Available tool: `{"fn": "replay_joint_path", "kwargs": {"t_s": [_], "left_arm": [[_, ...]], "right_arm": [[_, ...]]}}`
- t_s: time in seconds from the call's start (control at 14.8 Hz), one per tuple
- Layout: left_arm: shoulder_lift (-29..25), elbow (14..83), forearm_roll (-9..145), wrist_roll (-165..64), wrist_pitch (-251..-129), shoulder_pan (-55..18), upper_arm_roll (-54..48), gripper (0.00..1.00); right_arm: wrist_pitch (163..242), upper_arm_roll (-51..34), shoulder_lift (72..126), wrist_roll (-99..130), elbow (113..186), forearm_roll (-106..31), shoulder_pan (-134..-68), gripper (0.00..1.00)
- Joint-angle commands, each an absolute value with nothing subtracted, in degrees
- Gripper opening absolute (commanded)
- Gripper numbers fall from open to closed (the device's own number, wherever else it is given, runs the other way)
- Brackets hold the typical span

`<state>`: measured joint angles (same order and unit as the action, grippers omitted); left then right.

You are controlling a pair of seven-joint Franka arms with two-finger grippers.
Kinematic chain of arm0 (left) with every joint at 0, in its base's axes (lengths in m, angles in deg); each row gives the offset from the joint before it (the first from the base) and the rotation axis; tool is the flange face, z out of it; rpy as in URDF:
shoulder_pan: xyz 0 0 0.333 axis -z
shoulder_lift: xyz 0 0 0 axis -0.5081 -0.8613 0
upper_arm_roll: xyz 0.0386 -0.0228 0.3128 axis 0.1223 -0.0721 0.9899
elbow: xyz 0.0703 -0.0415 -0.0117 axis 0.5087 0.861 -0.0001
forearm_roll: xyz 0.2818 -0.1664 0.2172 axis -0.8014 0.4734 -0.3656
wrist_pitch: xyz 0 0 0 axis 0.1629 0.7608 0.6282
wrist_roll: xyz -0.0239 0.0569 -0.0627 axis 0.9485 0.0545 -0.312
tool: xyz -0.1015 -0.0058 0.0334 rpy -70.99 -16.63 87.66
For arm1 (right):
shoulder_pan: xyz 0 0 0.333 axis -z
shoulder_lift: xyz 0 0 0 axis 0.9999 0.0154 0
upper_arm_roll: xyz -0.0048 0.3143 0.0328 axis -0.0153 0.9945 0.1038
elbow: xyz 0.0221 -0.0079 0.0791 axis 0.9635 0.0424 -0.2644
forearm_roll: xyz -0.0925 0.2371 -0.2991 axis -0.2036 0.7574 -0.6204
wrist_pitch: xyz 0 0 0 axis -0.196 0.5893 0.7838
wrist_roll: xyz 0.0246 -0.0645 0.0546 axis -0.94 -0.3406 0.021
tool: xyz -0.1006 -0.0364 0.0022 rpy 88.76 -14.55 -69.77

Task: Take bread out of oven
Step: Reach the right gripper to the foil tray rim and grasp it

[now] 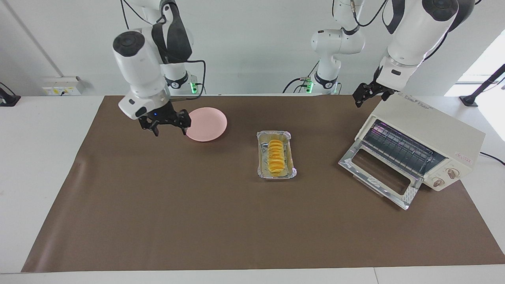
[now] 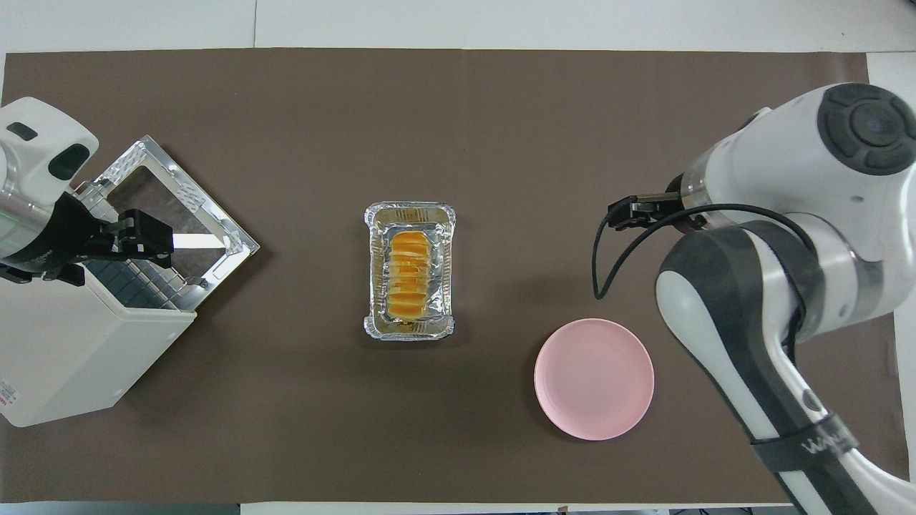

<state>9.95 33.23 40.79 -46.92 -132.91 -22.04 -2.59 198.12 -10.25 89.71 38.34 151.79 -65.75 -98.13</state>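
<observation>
You have the bread (image 1: 276,156) lying in the foil tray (image 1: 262,161) on the brown mat (image 1: 197,205), mid-table, well apart from the oven (image 1: 430,130) at the left arm's end. The oven's glass door (image 1: 378,173) is dropped open, its wire rack (image 1: 398,148) bare. Your left gripper (image 1: 369,94) hangs over the oven's top; its fingers stand open. Your right gripper (image 1: 170,125) hangs with fingers spread and empty just beside the pink plate (image 1: 207,124), toward the right arm's end.

Lab: 2 robot arms (image 1: 142,67), bare white walls.
</observation>
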Motion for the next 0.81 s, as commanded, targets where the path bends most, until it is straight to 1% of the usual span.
{"fn": "replay_joint_path", "kwargs": {"t_s": [0.0, 0.07, 0.2, 0.34, 0.47, 0.61, 0.74], "left_arm": [[11.9, 35.8, 41.9, -48.2, -132.0, -22.8, -4.0, 1.00], [11.2, 35.1, 42.7, -50.7, -133.0, -23.5, -3.9, 1.00], [9.7, 33.1, 46.2, -53.5, -132.3, -27.4, -3.9, 1.00], [9.3, 33.2, 46.2, -53.9, -132.4, -27.4, -3.7, 1.00], [9.3, 33.5, 45.1, -53.9, -132.7, -27.4, -3.7, 1.00], [9.4, 33.7, 41.9, -54.0, -133.0, -27.1, -4.1, 1.00], [9.6, 33.7, 41.9, -54.0, -132.9, -27.2, -4.2, 1.00]], "right_arm": [[205.2, -10.4, 95.0, 44.6, 150.2, -59.3, -102.5, 1.00], [206.0, -10.4, 96.2, 46.9, 149.0, -58.6, -104.6, 1.00], [206.3, -10.5, 101.0, 53.4, 144.0, -58.6, -107.7, 1.00], [206.5, -10.4, 105.0, 58.2, 140.7, -58.7, -110.8, 1.00], [209.0, -10.4, 107.2, 60.6, 140.4, -58.6, -113.1, 1.00], [210.5, -10.5, 108.1, 63.5, 141.0, -58.6, -114.3, 1.00], [211.8, -10.5, 109.2, 69.5, 141.0, -58.6, -116.4, 1.00]]}}
